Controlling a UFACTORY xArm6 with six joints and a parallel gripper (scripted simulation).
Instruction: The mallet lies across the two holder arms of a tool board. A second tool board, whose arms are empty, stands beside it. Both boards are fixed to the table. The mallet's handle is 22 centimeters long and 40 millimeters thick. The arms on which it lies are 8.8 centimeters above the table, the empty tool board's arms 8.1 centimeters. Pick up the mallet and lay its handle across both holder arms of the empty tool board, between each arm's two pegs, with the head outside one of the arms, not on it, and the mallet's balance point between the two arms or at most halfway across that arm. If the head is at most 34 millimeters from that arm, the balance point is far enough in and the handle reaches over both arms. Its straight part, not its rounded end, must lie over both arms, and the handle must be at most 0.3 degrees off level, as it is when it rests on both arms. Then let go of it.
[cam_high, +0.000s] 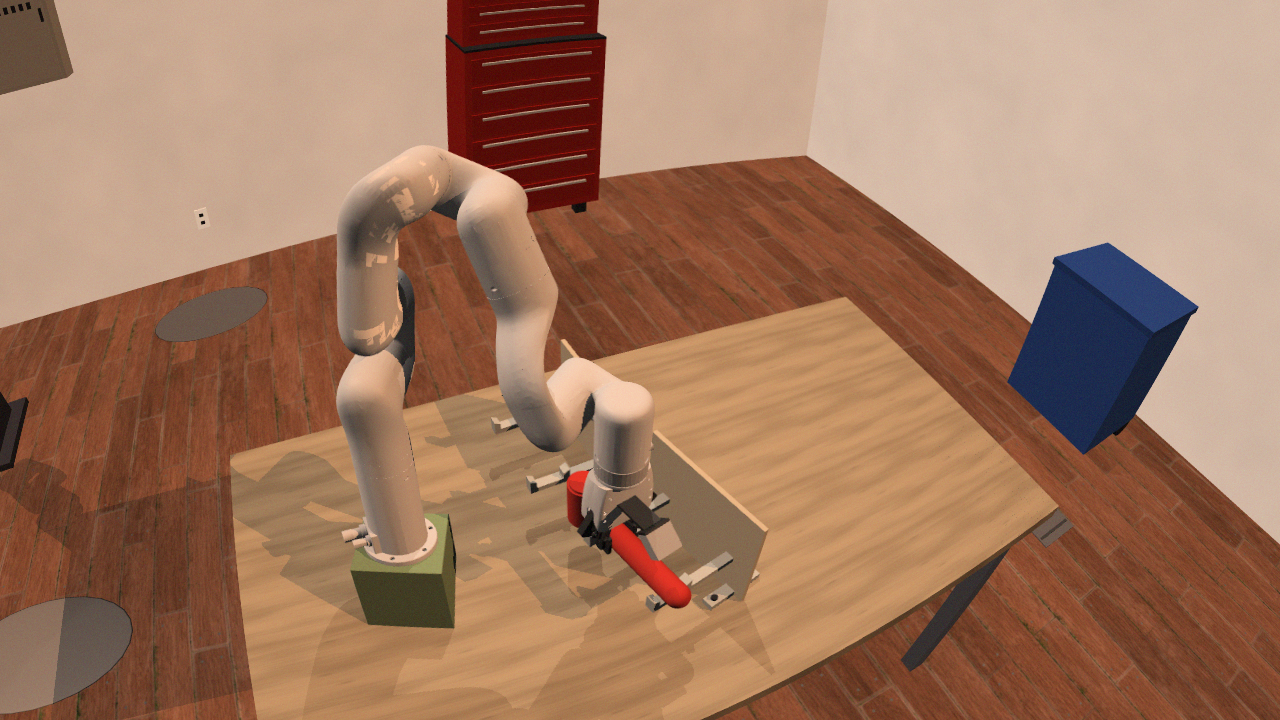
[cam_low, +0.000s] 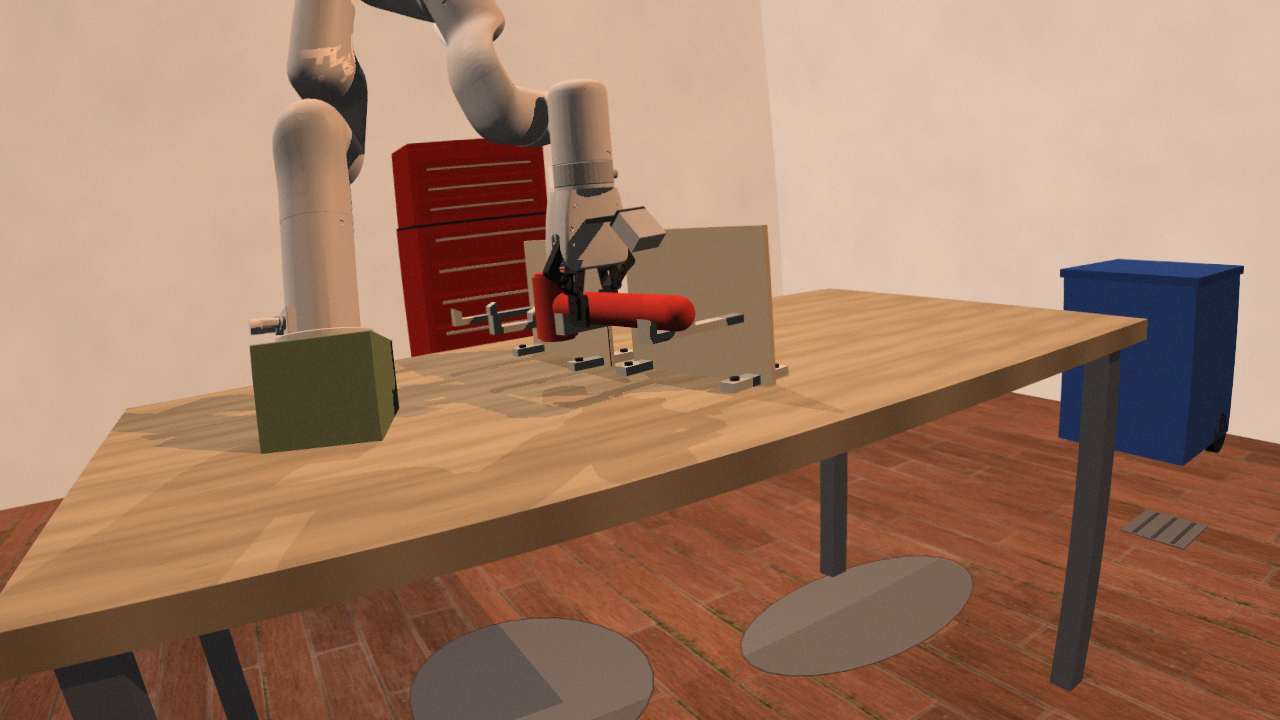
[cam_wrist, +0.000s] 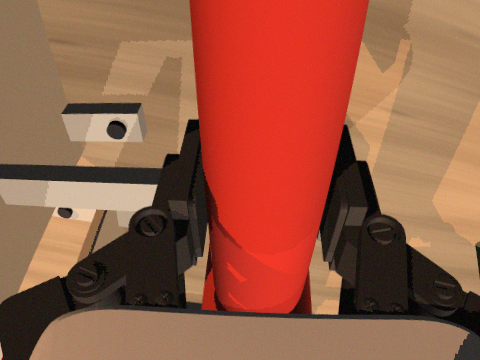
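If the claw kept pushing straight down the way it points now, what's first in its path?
The claw points straight down, shut on the red mallet handle. Below that, probably the wooden table top, since the wrist view shows wood under the handle; the grey holder arm lies to one side.

Glossy cream arm (cam_high: 371, 447), black screw-studded jaws.

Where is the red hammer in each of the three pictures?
Top view: the red mallet lies slantwise in front of the tool board, lower middle, with the gripper shut on its handle.
Exterior view: the mallet is level, middle left, head at the left.
Wrist view: its handle fills the middle, running up from between the black fingers.
Shared landmark: the gripper clamped near the head.
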